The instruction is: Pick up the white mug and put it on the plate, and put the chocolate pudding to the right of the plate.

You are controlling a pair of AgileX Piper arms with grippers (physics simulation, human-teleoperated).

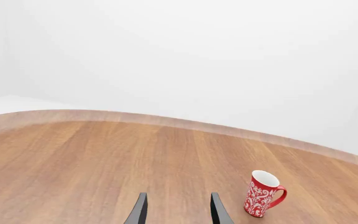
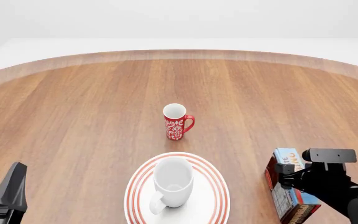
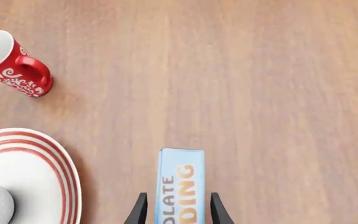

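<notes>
White and glossy, the white mug (image 2: 173, 185) stands upright on the plate (image 2: 214, 184), mouth up, handle turned toward the near edge; that half of the task reads as done. Second item, the chocolate pudding (image 3: 180, 184), sits between the fingers of the right gripper (image 3: 179, 212); the jaws stand on either side of the box and are open, with a gap on each side, blue lettered face uppermost in the wrist view. From the front, the box (image 2: 289, 186) lies near the plate's right rim, apart from it; it rests on the wooden surface (image 2: 79, 107).

Step in hand, by judgement: placing the pudding to the right of the plate. Next move calls for lifting the open jaws straight off, so the box does not tip or drag.

Left gripper (image 1: 177, 210): fingers spread, nothing between them, parked low at the near left, well apart from the work. Red mug (image 2: 177, 121): upright beyond the plate, not part of the task, clear of both arms.
</notes>
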